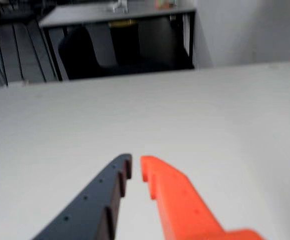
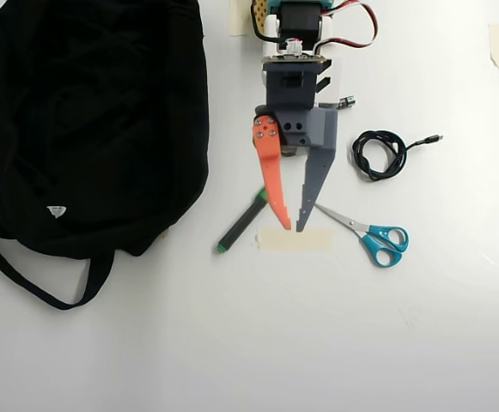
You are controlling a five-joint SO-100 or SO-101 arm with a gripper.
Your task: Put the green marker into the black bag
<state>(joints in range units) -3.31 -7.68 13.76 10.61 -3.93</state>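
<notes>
One pincer (image 2: 292, 227), narrowly parted and empty, reaches down the overhead view just beside the green marker (image 2: 240, 225).

The gripper (image 2: 291, 227) looks like matt moulded plastic: one finger (image 2: 269, 167) bright orange, the other (image 2: 316, 172) dull grey, both smooth-faced with small round holes. Just beside the orange finger's tip lies the green marker (image 2: 241, 224), a smooth plastic barrel with a faint sheen. Under the fingertips sits a strip of tape (image 2: 294, 239), beige, papery and matt. By the grey tip, the scissors (image 2: 368, 233) show bright metal blades and glossy teal plastic handles. The cable (image 2: 380, 154), beside the grey finger, looks rubbery. The black bag (image 2: 86, 120), well beyond the orange finger, is soft matt cloth, creased. The table (image 2: 258, 335) is smooth, pale and matt.
</notes>
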